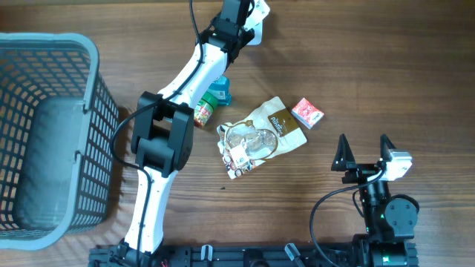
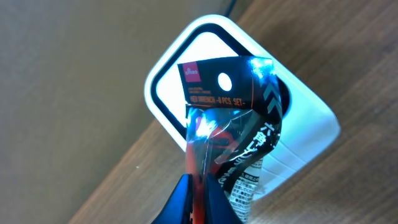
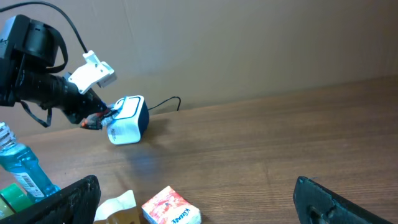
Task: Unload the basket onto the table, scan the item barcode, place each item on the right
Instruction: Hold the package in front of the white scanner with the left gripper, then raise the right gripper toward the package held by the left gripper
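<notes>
The hex wrench packet (image 2: 249, 124) is gripped by the clenched left pincer (image 2: 199, 196) and presented just before the window of the white scanner (image 2: 311, 121), evidently so its barcode can be read. The right pincer (image 1: 363, 146) is seen released, empty, well apart from the scanner.

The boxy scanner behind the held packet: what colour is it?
White plastic scanner with a black-bordered window; left wrist view shows it best.

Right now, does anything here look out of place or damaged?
Nothing looks spilled or broken. Only the wrench packet, pinched by the left gripper before the white scanner, is creased and twisted, with glare on its plastic.
</notes>
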Controlling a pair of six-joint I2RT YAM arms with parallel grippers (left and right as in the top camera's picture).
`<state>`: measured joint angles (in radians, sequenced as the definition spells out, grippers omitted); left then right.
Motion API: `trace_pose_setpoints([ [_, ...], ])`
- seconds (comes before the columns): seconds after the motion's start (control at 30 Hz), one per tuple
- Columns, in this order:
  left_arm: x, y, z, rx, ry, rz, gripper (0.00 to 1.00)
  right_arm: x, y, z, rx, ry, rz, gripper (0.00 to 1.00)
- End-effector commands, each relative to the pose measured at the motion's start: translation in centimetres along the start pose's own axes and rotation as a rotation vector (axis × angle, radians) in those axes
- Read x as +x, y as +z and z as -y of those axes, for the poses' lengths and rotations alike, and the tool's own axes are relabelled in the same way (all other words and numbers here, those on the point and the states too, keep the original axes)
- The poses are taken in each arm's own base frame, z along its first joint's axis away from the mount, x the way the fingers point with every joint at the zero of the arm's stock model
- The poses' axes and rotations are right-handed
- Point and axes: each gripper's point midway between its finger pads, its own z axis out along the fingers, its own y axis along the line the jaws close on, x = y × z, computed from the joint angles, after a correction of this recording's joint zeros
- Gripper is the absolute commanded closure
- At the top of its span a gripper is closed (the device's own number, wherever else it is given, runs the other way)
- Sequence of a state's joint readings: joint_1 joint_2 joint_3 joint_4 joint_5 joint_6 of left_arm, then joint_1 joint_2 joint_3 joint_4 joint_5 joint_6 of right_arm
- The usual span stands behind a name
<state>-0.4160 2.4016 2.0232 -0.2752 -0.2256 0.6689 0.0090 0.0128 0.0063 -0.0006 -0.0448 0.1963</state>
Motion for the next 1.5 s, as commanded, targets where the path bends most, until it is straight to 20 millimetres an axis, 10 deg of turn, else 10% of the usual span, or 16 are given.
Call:
trace_pose_setpoints([
  [0.0, -0.9, -0.7, -2.6, -0.082, -0.012, 0.014, 0.96, -0.1, 0.0, -0.3, -0.015, 0.047, 0.004, 0.00],
  [0.4, -5.9, -8.0, -8.0, -0.158, -0.050, 0.123, 0.96, -0.1, -0.1, -1.4, -0.076, 0.152, -0.006, 0.00],
  [0.73, -2.9, -10.6, -13.7, -0.241, -0.254, 0.069, 0.96, 0.1, -0.8, -2.5, -0.121, 0.159, -0.100, 0.00],
  [0.93, 0.0, -13.8, -17.3, -0.224, -0.451, 0.033, 0.46, -3.9, -1.3, -2.9, -0.095, 0.130, -0.092, 0.00],
  [1.03, 0.9, -15.4, -18.0, -0.216, -0.528, 0.016, 0.00, -5.7, -0.9, -3.4, -0.097, 0.127, -0.120, 0.00],
  [1.47, 6.7, -16.0, -11.2, 0.107, -0.729, -0.241, 0.00, -1.9, 3.8, -8.2, -0.293, 0.285, -0.696, 0.00],
])
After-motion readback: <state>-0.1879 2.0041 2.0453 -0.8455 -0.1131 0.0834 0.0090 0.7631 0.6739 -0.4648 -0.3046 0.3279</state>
